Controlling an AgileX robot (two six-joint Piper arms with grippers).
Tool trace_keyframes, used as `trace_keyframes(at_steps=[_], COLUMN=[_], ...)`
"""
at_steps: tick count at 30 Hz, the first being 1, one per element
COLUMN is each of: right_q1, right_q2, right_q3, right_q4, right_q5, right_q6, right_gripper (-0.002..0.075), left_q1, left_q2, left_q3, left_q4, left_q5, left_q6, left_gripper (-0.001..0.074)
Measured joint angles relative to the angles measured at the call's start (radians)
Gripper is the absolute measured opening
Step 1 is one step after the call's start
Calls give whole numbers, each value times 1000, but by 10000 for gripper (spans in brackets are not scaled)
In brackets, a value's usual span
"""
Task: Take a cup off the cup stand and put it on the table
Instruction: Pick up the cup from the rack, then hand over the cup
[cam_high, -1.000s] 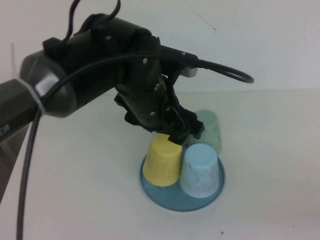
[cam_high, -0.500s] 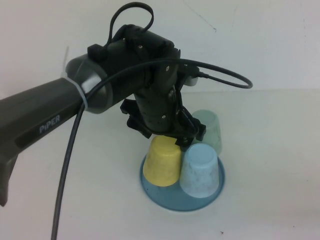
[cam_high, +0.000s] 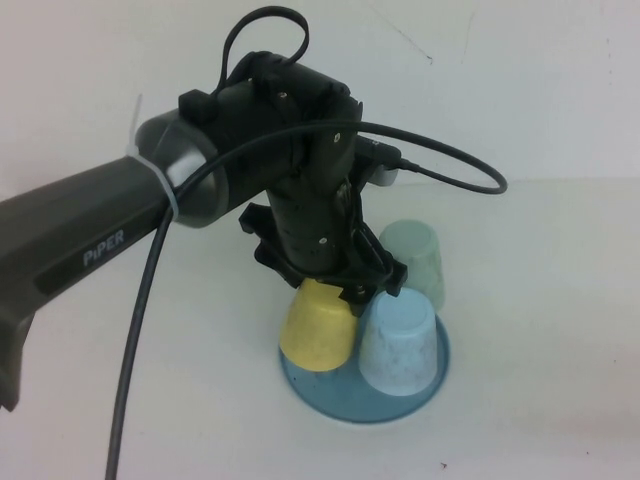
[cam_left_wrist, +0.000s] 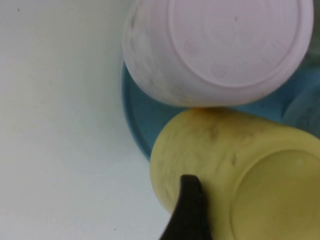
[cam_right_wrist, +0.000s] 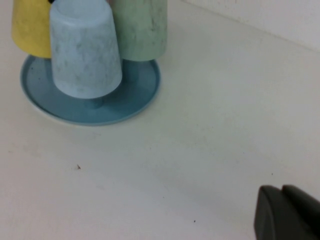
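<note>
Yellow and upside down, the cup (cam_high: 318, 326) sat directly beneath the left gripper (cam_high: 345, 290), its top tilted slightly toward the blue cup (cam_high: 398, 342) that stood just beside it on the gripper's right. Its lower rim hung over the near-left edge of the cup stand (cam_high: 330, 388), whose teal dish lay below the gripper on the white table (cam_high: 540, 300). In the left wrist view one dark finger (cam_left_wrist: 186, 210) lay against the cup's side wall near its upturned base; the opposite finger was out of sight, so I cannot tell whether the left gripper was pinching the cup or only touching it. A pale green cup (cam_high: 416, 258) stood inverted just behind the gripper, close to its far side. In that wrist view a pale pinkish cup (cam_left_wrist: 220, 47) touched the yellow one above the dish.

The right gripper (cam_right_wrist: 287, 212) showed only as a dark tip over bare table, well apart from the stand; it was closed and empty.
</note>
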Motion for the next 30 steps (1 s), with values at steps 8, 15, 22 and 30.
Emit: trace_keyframes(at_steps=[8, 15, 22, 30], right_q1=[0, 0, 0, 0], right_q2=[0, 0, 0, 0], right_q3=[0, 0, -49, -153], right_q4=[0, 88, 607, 1018], right_q5=[0, -7, 77, 158], right_q6=[-4, -108, -473, -671], right_gripper=[-3, -3, -3, 46], left_q1=[0, 0, 0, 0], left_q2=[-2, -62, -161, -230], left_q3=[-16, -138, -282, -411], left_q4=[-1, -27, -212, -582], left_q5=[86, 107, 120, 100], left_q6=[23, 25, 84, 223], left_gripper=[522, 522, 520, 520])
